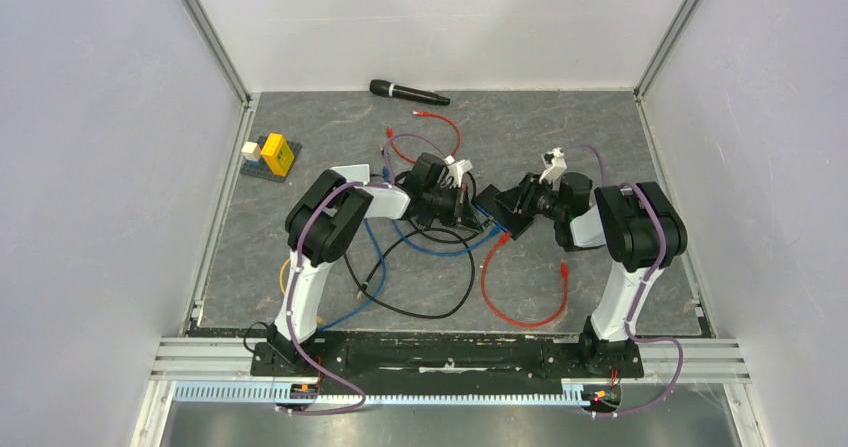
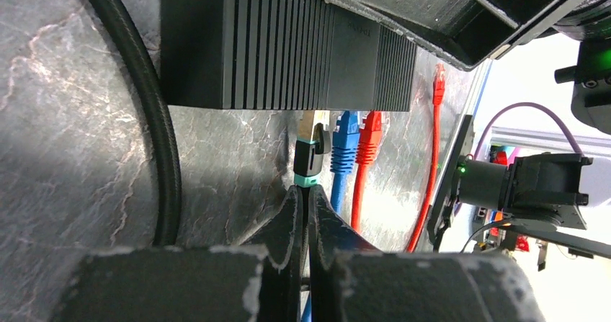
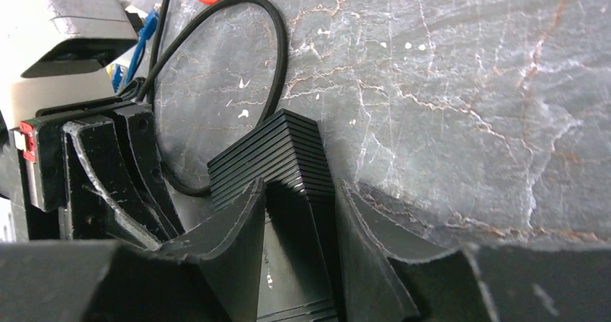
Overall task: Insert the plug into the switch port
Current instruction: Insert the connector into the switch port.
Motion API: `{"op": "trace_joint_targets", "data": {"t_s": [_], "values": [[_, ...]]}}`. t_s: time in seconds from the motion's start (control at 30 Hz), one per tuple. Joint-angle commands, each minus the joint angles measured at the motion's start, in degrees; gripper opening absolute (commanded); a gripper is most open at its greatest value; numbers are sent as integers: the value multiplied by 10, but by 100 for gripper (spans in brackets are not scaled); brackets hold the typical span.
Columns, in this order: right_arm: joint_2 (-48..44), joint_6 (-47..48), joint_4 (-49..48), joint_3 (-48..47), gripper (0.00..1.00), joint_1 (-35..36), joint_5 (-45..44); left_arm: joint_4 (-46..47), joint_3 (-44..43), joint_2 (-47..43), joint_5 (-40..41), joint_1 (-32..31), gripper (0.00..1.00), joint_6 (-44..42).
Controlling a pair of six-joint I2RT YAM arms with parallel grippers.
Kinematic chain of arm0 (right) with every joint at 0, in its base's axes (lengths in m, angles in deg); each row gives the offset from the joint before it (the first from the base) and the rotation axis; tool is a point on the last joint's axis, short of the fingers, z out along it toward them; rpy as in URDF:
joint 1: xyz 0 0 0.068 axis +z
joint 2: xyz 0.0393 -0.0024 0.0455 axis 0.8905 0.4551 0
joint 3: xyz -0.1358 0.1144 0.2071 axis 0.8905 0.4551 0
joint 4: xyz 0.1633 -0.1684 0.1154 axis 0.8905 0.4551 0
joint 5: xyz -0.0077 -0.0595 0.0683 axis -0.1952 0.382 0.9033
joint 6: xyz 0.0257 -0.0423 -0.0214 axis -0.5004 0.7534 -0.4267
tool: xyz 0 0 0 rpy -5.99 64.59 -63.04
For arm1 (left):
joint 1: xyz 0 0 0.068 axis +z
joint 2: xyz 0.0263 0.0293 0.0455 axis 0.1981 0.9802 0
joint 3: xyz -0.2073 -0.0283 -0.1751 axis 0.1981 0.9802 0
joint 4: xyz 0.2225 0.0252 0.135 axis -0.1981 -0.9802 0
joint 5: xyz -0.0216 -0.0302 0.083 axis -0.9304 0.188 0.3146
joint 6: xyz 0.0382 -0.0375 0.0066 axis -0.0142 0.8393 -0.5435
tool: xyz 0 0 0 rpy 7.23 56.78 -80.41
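Observation:
The switch point(image 2: 288, 41) is a black ribbed box, not a pale one, and my right gripper point(image 3: 299, 189) is shut across its body point(image 3: 274, 149). Its port edge faces the left wrist view, where a blue plug point(image 2: 346, 136) and a red plug point(image 2: 370, 135) sit in ports. The plug point(image 2: 311, 153), black with a teal boot, has its clear tip at the port beside them; how deep it sits I cannot tell. My left gripper point(image 2: 307, 192) is shut on its tail just behind the boot. From above, both grippers meet at the switch point(image 1: 503, 210).
Loose cables lie around the arms: a black loop point(image 1: 430, 292), a blue cable point(image 1: 372, 257) and a red cable point(image 1: 520, 297). A black microphone point(image 1: 408, 92) lies at the back. A yellow block on a dark plate point(image 1: 272, 155) stands at the left wall.

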State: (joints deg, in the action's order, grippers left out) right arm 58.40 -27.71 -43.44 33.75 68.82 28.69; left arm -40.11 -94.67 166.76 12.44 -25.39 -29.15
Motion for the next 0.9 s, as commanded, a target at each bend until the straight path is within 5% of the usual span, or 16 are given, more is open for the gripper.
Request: {"op": "trace_joint_targets", "data": {"t_s": [0.0, 0.67, 0.87], "values": [[40, 60, 317, 44, 38, 95, 172, 105, -73, 18, 148, 5, 2, -21], [-8, 35, 310, 81, 38, 121, 116, 62, -190, 25, 217, 4, 2, 13], [-13, -38, 255, 57, 37, 91, 107, 98, -114, -4, 203, -2, 2, -25]]}}
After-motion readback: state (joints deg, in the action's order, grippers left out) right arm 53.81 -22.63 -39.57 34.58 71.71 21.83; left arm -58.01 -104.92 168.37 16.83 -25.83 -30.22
